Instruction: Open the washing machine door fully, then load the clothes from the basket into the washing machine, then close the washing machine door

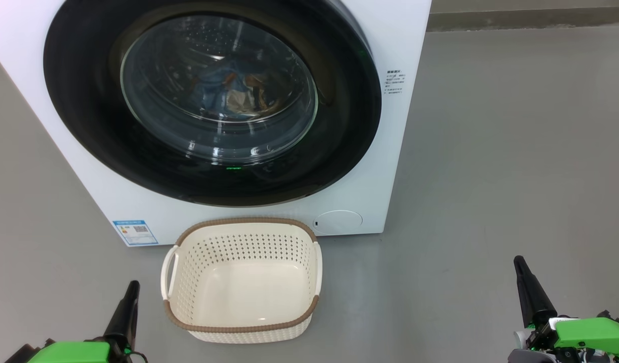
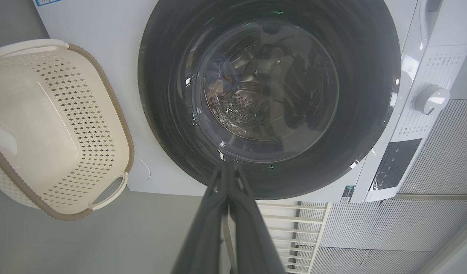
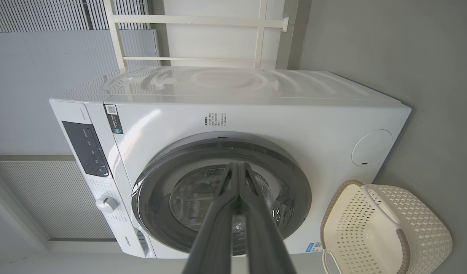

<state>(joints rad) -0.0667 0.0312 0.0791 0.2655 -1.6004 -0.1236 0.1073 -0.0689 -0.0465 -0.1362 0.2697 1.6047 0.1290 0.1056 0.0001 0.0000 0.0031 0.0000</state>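
The shut door [image 1: 77,101] covers the mouth of the washing machine [image 1: 400,45], barring the drum [image 2: 241,110]. The basket [image 1: 243,220] stands on the floor [image 1: 491,176] just before it, below the door. Open floor lies either side of the basket.

the floor [image 1: 511,151] is smooth, plain grey and matt, under soft, even light with only faint shadows. at its far edge a darker skirting [image 1: 531,20] runs along the foot of a grey wall [image 1: 531,5]. the wrist views show finely ribbed grey panels [image 3: 35,76] on the wall, with a white frame [image 3: 203,19] of thin bars before it.
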